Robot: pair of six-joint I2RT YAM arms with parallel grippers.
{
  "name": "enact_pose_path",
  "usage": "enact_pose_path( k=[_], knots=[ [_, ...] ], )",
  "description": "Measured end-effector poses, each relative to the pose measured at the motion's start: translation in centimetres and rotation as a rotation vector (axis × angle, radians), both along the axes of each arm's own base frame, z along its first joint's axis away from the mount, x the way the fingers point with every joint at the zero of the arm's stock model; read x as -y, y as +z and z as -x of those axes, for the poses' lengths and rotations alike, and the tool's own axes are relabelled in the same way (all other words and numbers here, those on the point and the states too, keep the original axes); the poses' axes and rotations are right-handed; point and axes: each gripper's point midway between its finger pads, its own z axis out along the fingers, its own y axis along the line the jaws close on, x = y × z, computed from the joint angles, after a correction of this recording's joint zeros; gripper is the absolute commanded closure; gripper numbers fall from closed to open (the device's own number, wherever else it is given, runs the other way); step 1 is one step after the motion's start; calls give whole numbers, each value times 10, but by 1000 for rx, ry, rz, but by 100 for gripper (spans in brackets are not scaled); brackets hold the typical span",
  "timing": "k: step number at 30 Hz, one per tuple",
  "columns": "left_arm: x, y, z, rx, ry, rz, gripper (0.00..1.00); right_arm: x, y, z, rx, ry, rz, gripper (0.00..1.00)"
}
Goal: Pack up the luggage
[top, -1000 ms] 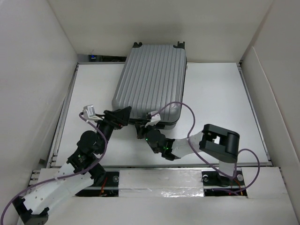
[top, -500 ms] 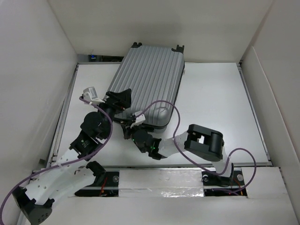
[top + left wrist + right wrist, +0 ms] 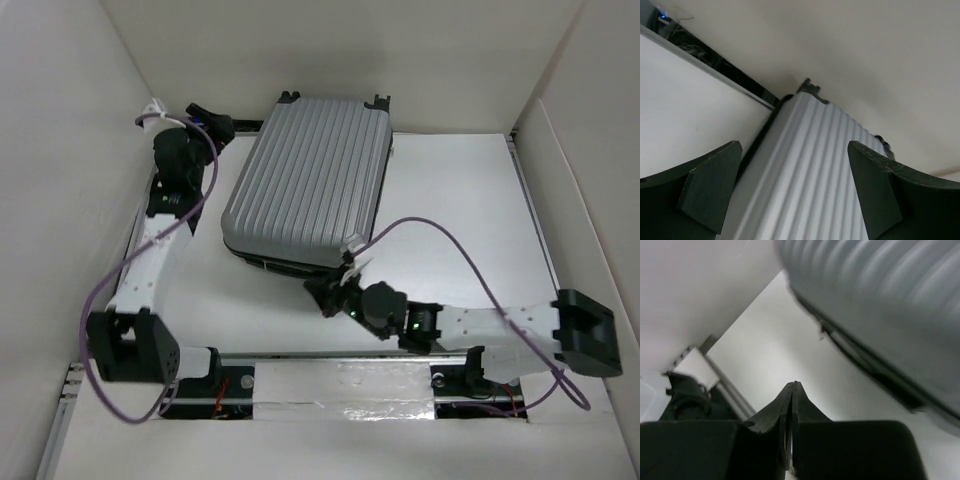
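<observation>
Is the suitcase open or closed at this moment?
Closed: the luggage lies flat with its ribbed shell on top, and no inner lining shows. Whether it is fully fastened along the edge, I cannot tell.

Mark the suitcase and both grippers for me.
suitcase (image 3: 310,180), top view, middle of the ribbed shell.
left gripper (image 3: 792,160), left wrist view, gap midway between its open fingers.
right gripper (image 3: 792,390), right wrist view, where the shut fingertips meet.
</observation>
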Motion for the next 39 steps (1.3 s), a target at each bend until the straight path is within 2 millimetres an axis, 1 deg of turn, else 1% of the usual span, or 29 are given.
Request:
enact_pose_path(
  k=[1,2,3,4,6,7,9,10,11,12,14,17,19,21,24,26,28,30,32,34,38,39],
  knots=[
    [-12,-8,-15,-37,10,-1,15,16,4,-10,-9,-36,5,100],
    [-20,-14,-29,-61,15,-1,15,36,9,-25,-14,-85,6,100],
    [-28,-25,-44,-97,20,-6,15,58,16,-45,-14,-150,2,100],
    [-34,-38,-57,-134,21,-11,15,84,24,-69,-9,-236,-9,100],
    [-46,-74,-77,-225,25,-19,15,137,42,-111,5,-391,-50,100],
    [-50,-96,-82,-277,23,-21,14,164,46,-130,12,-468,-53,100],
    [-52,-139,-86,-381,7,-17,14,209,41,-163,6,-600,-19,100],
    [-52,-157,-87,-421,-1,-15,14,223,35,-176,-11,-640,7,100],
    [-51,-175,-88,-462,-11,-12,14,234,24,-191,-40,-671,45,99],
    [-49,-192,-87,-502,-22,-9,14,240,17,-205,-65,-688,75,99],
    [-47,-223,-87,-573,-38,-5,14,242,-11,-228,-132,-684,143,97],
    [-41,-257,-86,-641,-74,15,14,244,-56,-252,-234,-649,220,96],
    [-33,-268,-85,-659,-99,37,15,240,-80,-267,-299,-615,257,96],
    [-27,-275,-82,-661,-114,59,15,236,-95,-286,-337,-588,272,95],
    [-9,-281,-80,-628,-141,101,15,221,-104,-301,-357,-524,266,93],
    [-4,-282,-77,-581,-129,139,16,211,-105,-306,-361,-480,258,92],
    [-2,-281,-67,-549,-112,166,16,202,-104,-312,-357,-440,251,91],
    [-1,-280,-51,-522,-78,182,16,197,-104,-318,-353,-414,256,90],
    [1,-277,-34,-494,-51,181,16,200,-103,-325,-347,-409,261,90],
    [7,-274,-15,-469,-30,176,16,207,-103,-332,-337,-415,276,89],
    [28,-261,27,-408,-3,146,16,226,-102,-347,-328,-445,313,89],
    [37,-259,39,-399,-14,138,16,231,-101,-351,-324,-449,317,89]
  ],
)
